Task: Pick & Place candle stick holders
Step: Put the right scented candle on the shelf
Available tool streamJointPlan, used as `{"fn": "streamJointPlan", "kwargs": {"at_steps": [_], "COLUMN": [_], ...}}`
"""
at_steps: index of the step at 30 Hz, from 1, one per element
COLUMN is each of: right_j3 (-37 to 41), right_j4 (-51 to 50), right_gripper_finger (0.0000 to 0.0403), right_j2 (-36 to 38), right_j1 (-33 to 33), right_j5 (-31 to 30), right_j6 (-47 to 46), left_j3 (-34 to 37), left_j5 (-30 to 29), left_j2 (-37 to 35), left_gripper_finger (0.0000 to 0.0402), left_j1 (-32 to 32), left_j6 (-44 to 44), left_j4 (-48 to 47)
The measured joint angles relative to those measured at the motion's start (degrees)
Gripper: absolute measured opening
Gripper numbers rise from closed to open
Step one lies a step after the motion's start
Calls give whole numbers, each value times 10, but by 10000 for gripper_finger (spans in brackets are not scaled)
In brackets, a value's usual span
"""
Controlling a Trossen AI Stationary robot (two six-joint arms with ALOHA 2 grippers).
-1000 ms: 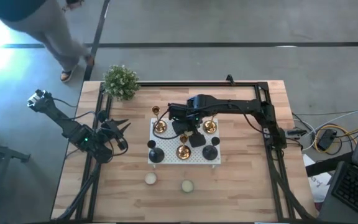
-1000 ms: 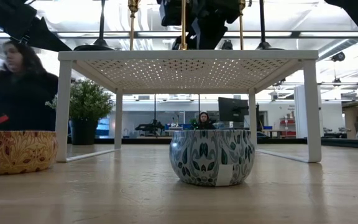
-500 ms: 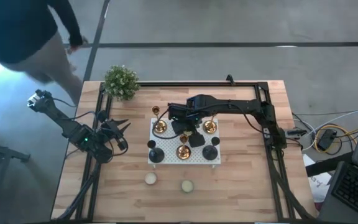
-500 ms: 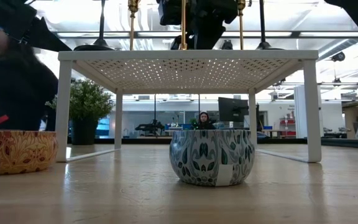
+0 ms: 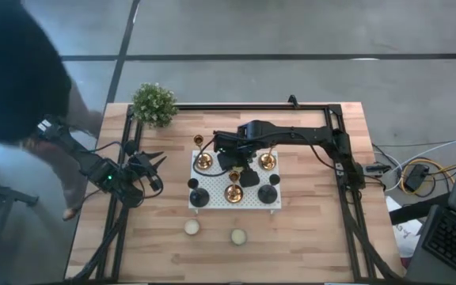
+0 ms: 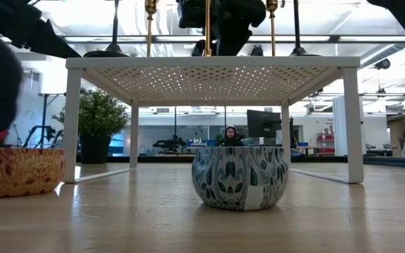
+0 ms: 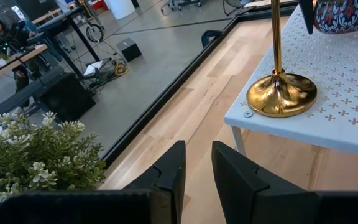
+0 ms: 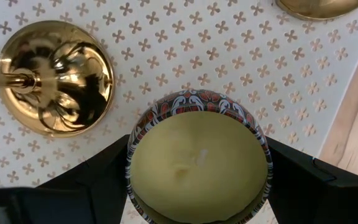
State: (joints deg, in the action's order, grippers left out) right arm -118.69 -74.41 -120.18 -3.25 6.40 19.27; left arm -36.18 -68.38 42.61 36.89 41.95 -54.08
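Three brass candle stick holders (image 5: 203, 161) (image 5: 267, 161) (image 5: 233, 191) and two tall black ones (image 5: 199, 198) stand by their round bases on a white perforated shelf (image 5: 248, 206). My right gripper (image 5: 234, 165) is above the shelf between the brass holders, shut on a round patterned candle tin (image 8: 197, 165), not on a holder. One brass base (image 8: 55, 78) stands just beside the tin. My left gripper (image 5: 155, 170) waits left of the shelf, its fingers (image 7: 176, 171) nearly together and empty. My right gripper pinches the candle tin by its round side wall (image 8: 131, 155), one finger (image 8: 101, 171) on each opposite side. The fingers come from above, pointing down. The tin sits upright with its wax top up; whether its bottom rests on the shelf, I cannot tell.
Two more candle tins (image 5: 191, 227) (image 5: 238, 235) stand on the wooden table in front of the shelf; the low view shows them as well (image 6: 239, 177) (image 6: 20, 171). A potted plant (image 5: 154, 103) stands at the far left. A person (image 5: 14, 71) is by the table's left edge.
Both arms and the things on the shelf have kept still. A person has walked along the table's left side, from beyond the far edge toward its near end.
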Motion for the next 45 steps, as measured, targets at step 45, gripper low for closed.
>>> {"fn": "streamJointPlan", "kwargs": {"at_steps": [45], "right_j3": [4], "right_j4": [4], "right_gripper_finger": [335], "right_j2": [-1], "right_j1": [16], "right_j5": [-4], "right_j6": [-13], "left_j3": [0], "left_j5": [0], "left_j2": [7], "left_gripper_finger": [83], "left_j1": [-1], "left_j6": [0], "left_j4": [-4]}}
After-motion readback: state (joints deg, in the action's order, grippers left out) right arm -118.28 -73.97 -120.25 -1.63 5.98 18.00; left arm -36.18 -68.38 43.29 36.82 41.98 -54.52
